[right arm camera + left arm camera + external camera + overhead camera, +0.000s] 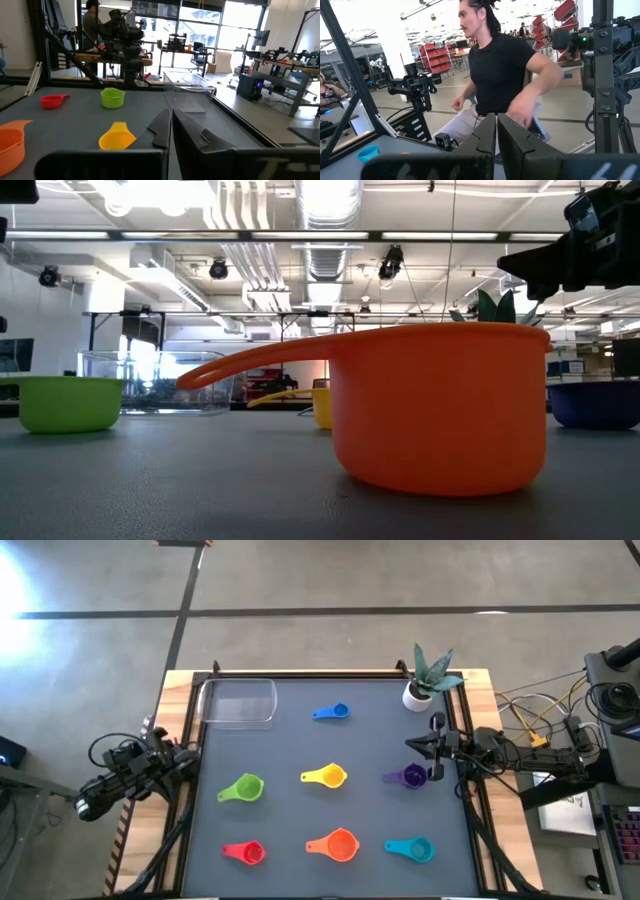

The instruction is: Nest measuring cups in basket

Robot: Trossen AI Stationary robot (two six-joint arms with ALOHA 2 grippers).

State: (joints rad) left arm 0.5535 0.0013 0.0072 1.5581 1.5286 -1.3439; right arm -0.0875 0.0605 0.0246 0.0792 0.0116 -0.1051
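Nothing is nested yet: the clear basket (239,702) sits empty at the table's (300,745) 11 o'clock corner, and seven measuring cups lie spread apart. Both end effectors are clenched and hold nothing. The right end effector (412,744) hovers at 3 o'clock, just beside the purple cup (412,776), probably the easiest first pick; it should spread before descending. The left end effector (185,754) waits at the 9 o'clock edge. Open room is wide between cups; the potted plant (428,676) crowds 1 o'clock.

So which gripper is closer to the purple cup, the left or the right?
Right. The right gripper hovers just beside the purple cup, toward the plant side. The left gripper waits at the opposite table edge, beyond the green cup.
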